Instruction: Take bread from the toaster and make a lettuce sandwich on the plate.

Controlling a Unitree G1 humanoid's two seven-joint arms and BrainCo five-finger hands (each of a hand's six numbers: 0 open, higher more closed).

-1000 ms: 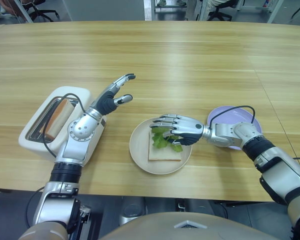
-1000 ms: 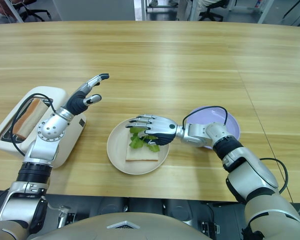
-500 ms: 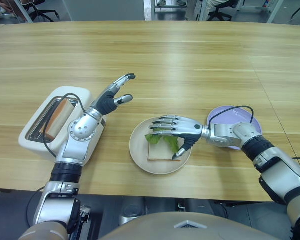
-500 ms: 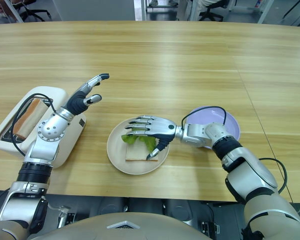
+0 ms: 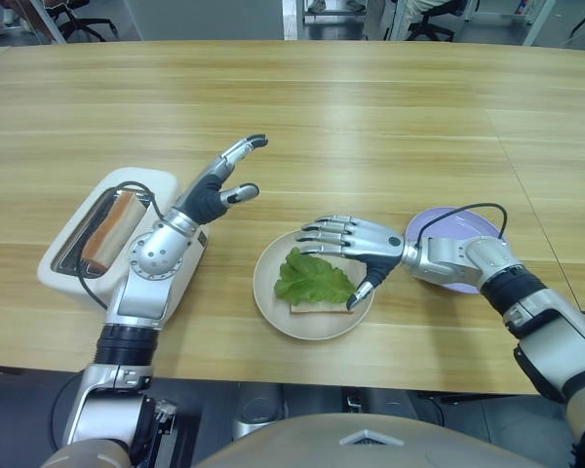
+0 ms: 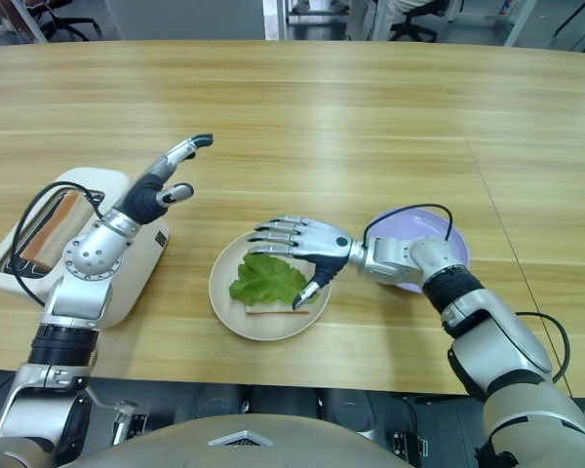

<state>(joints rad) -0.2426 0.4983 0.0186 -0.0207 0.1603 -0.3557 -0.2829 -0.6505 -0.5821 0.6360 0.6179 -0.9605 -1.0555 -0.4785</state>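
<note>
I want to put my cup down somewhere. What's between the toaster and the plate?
Nothing. Only a bare strip of table lies between the toaster and the plate, as both eye views show.

Long pale wooden table (image 5: 370, 107), seams between its panels, black office chair bases (image 5: 78, 19) beyond its far edge

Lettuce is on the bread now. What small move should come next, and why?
Probably bring the left hand, open beside the toaster, over the slot to the slice in it. The lettuce lies flat on the bread on the plate and the open right hand holds nothing, so only a top slice seems missing.
</note>
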